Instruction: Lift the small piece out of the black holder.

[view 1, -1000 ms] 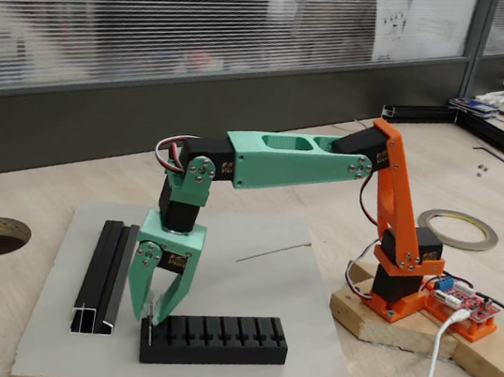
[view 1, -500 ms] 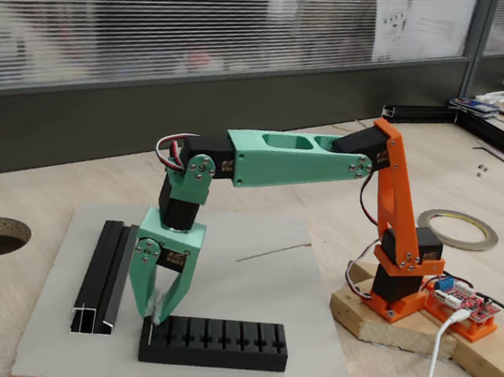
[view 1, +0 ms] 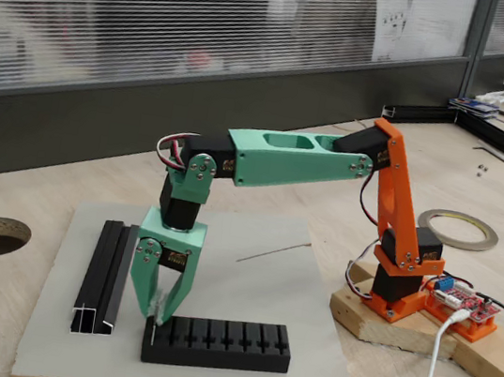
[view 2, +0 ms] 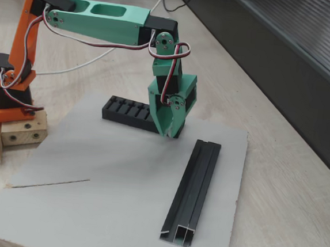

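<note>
One green-and-orange arm bends over the black holder, its gripper pointing straight down at the holder's left end in a fixed view. The fingers look nearly closed, their tips converging just above the block; a pale sliver there appears to be the small piece, standing upright at the holder's leftmost slot, though it is too thin to say whether the tips truly pinch it. Left of the holder lies the black channel rail; behind the holder, a thin wire rests on the grey board.

From the other fixed view, the gripper covers the holder's near end, tips tapering together and hiding the pin. The rail lies on the board, apart from the holder.

To do the lift cleanly, the grip likely needs to be firm before rising, then drawn straight up along the pin's axis; any sideways drift could jam the pin in its slot or drag the unfixed holder along.
</note>
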